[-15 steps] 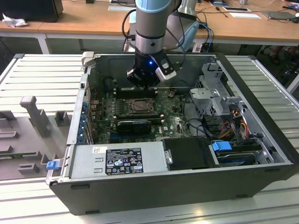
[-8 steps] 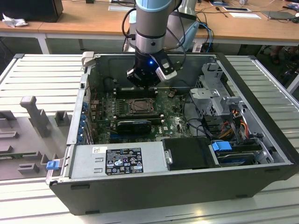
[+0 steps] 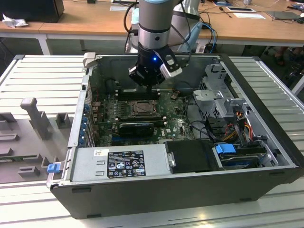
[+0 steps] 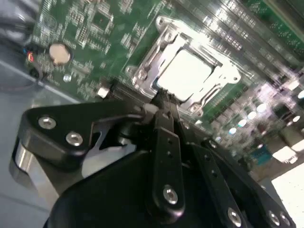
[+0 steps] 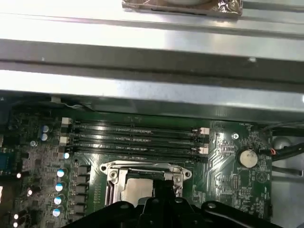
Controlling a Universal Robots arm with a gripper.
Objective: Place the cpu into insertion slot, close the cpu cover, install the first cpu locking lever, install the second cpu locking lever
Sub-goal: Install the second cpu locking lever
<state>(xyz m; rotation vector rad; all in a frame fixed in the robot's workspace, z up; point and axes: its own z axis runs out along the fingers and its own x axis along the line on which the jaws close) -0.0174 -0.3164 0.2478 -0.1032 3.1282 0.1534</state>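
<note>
- Arm pose: grey-silver UR arm (image 3: 154, 23) comes down near-vertical from the top of the ext. view into an open dark-grey PC tower case (image 3: 190, 190) lying on its side; blue light lit on the wrist.
- Black two-finger tool (image 3: 151, 87) hangs just above the far edge of the socket area, tips pointing down at the board.
- Tool state: in the second wrist view the fingers (image 4: 164, 142) sit pressed together w/ no gap, tool (image 4: 164, 102) clenched, nothing visible btwn them. Tips just at the socket frame's edge; contact can't tell.
- Small flat pale beige-silver square cpu (image 4: 186, 72) lies seated flat in the square dark-rimmed insertion slot (image 3: 142, 108); also seen in the first wrist view (image 5: 135, 189).
- Thin silvery metal cpu cover frame (image 4: 156, 47) lies down around the cpu, chip showing through its window; same frame in the first wrist view (image 5: 142, 167).
- Green motherboard (image 5: 232, 156) carries the socket; four long black memory slots (image 5: 135, 137) run just beside the socket, round silver coin battery (image 5: 248, 157) off to one side.
- Labels: white + black stickers on the silver power-supply box (image 3: 126, 164) at the case's near side, print too small to read. White print on board unreadable.
- Case sits on a ribbed grey metal counter (image 3: 42, 71); wooden desks (image 3: 85, 19) behind.
</note>
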